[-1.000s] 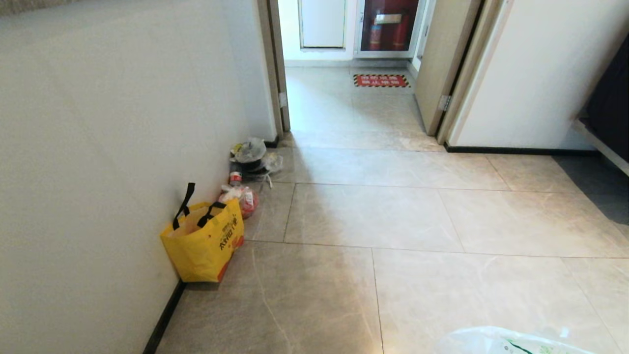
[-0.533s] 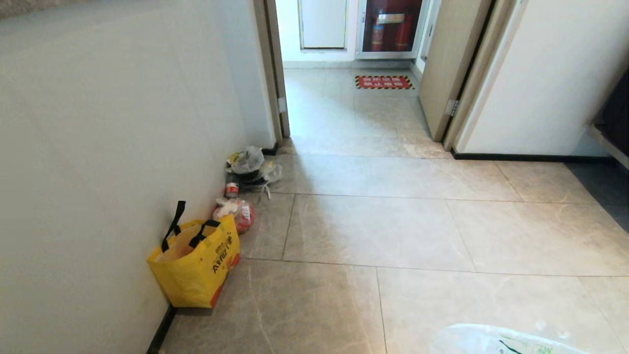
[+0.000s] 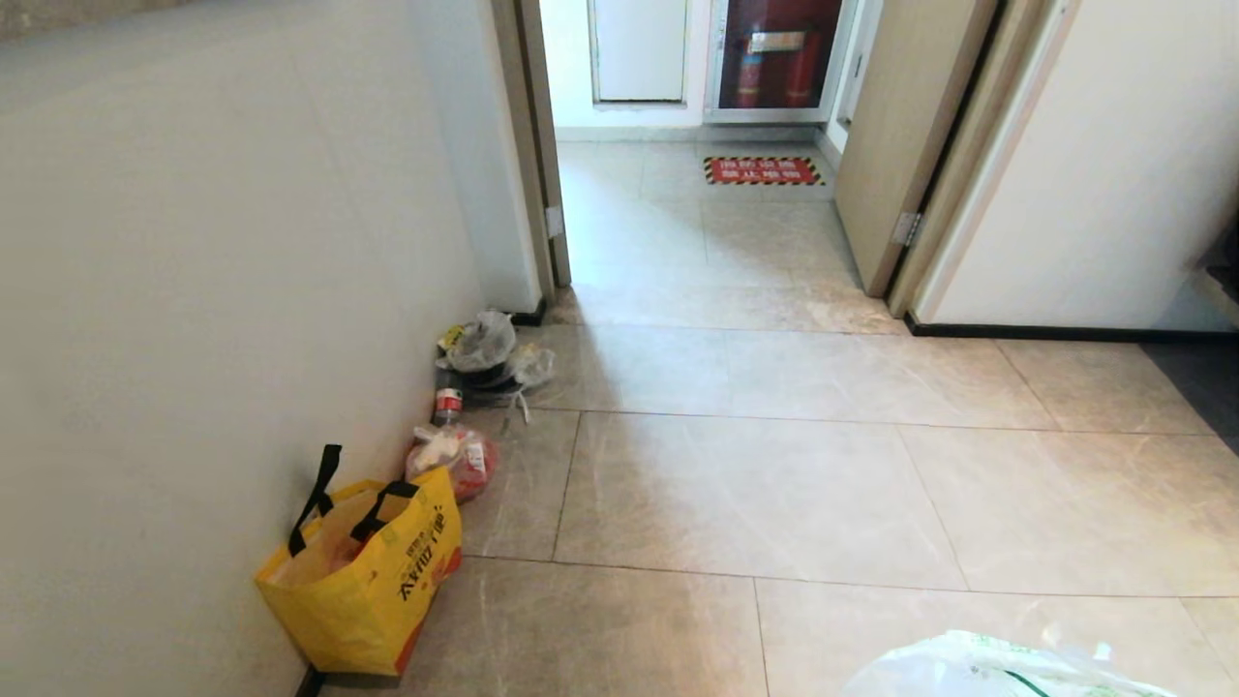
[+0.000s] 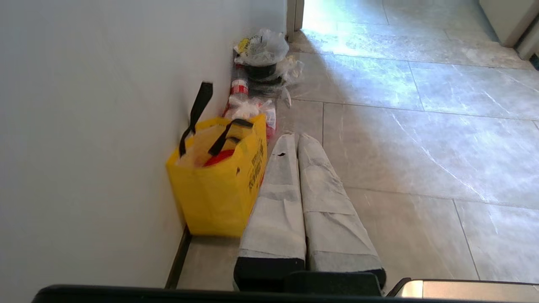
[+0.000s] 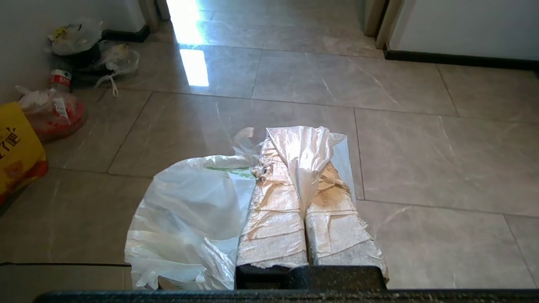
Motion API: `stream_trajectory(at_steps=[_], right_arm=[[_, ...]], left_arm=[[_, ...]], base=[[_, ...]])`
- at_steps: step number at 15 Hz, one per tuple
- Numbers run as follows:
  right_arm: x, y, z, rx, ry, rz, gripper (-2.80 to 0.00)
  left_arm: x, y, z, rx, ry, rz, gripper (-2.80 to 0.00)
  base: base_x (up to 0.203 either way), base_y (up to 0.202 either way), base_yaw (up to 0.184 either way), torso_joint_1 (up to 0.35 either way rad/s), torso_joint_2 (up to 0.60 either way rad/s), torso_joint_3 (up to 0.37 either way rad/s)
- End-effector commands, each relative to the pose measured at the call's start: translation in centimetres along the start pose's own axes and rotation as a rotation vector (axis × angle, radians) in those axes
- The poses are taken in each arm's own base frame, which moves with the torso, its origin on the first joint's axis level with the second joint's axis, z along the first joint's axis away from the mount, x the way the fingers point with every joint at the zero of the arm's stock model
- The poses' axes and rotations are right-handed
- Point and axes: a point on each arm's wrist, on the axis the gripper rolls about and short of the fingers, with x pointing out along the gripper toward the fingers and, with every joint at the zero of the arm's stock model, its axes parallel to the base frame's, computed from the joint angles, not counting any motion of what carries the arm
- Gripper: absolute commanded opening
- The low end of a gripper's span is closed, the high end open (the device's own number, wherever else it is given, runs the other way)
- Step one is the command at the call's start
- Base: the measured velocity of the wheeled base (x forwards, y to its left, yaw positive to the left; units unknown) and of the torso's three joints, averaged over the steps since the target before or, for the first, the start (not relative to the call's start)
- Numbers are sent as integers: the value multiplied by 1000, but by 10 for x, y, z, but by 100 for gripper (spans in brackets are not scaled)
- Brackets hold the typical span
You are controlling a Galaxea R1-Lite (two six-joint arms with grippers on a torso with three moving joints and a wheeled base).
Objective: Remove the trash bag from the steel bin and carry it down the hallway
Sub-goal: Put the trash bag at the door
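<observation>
The trash bag [image 5: 189, 210], thin translucent white plastic with green print, hangs from my right gripper [image 5: 300, 155], which is shut on a bunched fold of its plastic. Its top shows at the bottom edge of the head view as the trash bag [image 3: 987, 668]. My left gripper [image 4: 297, 141] is shut and empty, held low beside the yellow tote. The steel bin is out of view. The hallway floor [image 3: 755, 484] of glossy grey-beige tiles stretches ahead toward an open doorway [image 3: 678, 223].
Along the left wall [image 3: 194, 290] stand a yellow tote with black handles [image 3: 363, 581], a bag with red contents [image 3: 455, 460], a bottle [image 3: 447, 402] and a pile of plastic bags [image 3: 484, 348]. An open door [image 3: 895, 145] stands to the right of the doorway.
The whole view has shifted forward along the hallway. The yellow tote and wall clutter now sit lower and nearer, and the doorway looms larger. Both arms keep their pose.
</observation>
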Motion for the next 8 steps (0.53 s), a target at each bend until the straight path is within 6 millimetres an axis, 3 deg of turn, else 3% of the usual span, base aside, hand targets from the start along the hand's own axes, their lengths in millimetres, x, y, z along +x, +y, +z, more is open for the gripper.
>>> stream_trajectory(at_steps=[1,8], right_arm=[[0,0,0,-1,0,1,-280],[0,0,0,-1,0,1,-280]], left_arm=[[0,0,0,0,1,0,-280],[0,0,0,0,1,0,-280]], base=[[195,0,4,-3,1,3],[196,0,0,3,2,4]])
